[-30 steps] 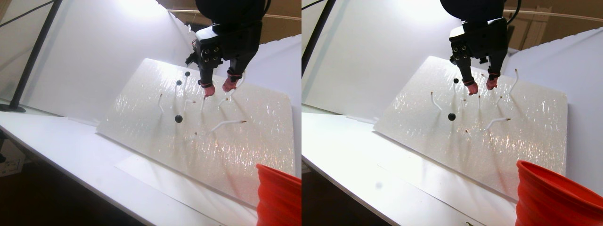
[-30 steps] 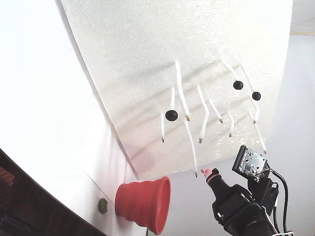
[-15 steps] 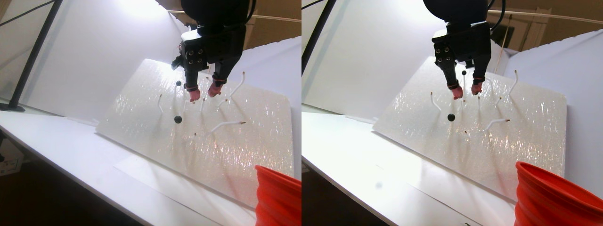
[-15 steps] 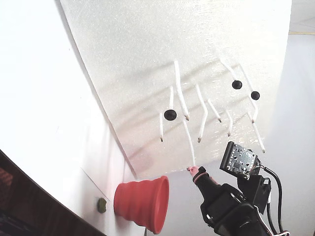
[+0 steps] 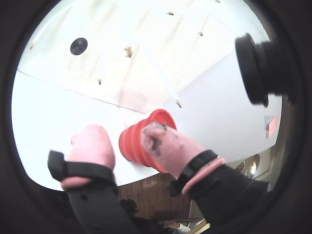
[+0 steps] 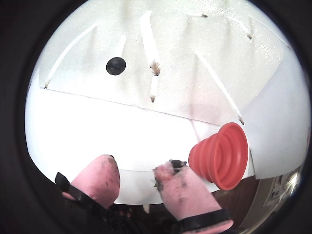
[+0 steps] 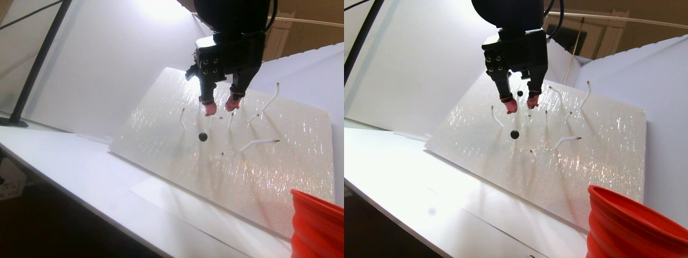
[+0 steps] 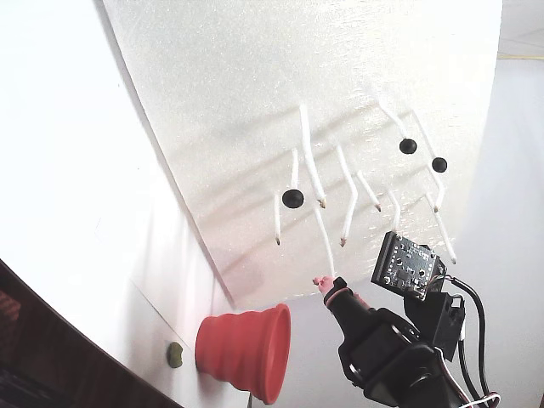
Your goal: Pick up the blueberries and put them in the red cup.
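Observation:
Three blueberries show in the fixed view, black balls on thin white stems: one at the left (image 8: 292,198) and two at the upper right (image 8: 408,146) (image 8: 439,165). The stereo pair view shows the lowest berry (image 7: 202,136) just below my gripper (image 7: 221,106). My gripper (image 6: 136,178) is open, its pink fingertips (image 6: 100,175) dark-smudged, with nothing between them. One berry (image 6: 116,66) lies ahead, up and to the left, also seen in a wrist view (image 5: 78,46). The red cup (image 8: 242,348) stands beyond the board's low edge, showing as cup (image 6: 222,155), cup (image 5: 132,144) and cup (image 7: 317,226).
A tilted white foam board (image 7: 279,172) carries several bare white stems (image 8: 310,153). A small yellow-green blob (image 8: 175,354) lies beside the cup near the table's dark edge. A black pole (image 7: 37,64) stands at the left of the stereo pair view.
My gripper has moved left and slightly down across the board in the stereo pair view, closer to the lowest berry, staying open. Berries and cup have not moved.

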`<act>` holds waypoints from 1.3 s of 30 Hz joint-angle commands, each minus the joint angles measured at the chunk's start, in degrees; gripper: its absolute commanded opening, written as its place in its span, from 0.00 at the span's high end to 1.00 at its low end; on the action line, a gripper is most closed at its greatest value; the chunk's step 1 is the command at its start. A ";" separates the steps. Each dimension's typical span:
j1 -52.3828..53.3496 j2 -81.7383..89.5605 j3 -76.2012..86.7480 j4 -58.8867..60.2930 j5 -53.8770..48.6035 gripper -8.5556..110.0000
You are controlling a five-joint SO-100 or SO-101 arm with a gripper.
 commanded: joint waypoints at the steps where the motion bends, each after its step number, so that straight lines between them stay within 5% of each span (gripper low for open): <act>1: 0.09 1.05 -5.80 -0.62 0.35 0.80; 39: -3.43 -18.98 -21.01 -9.32 -0.26 0.78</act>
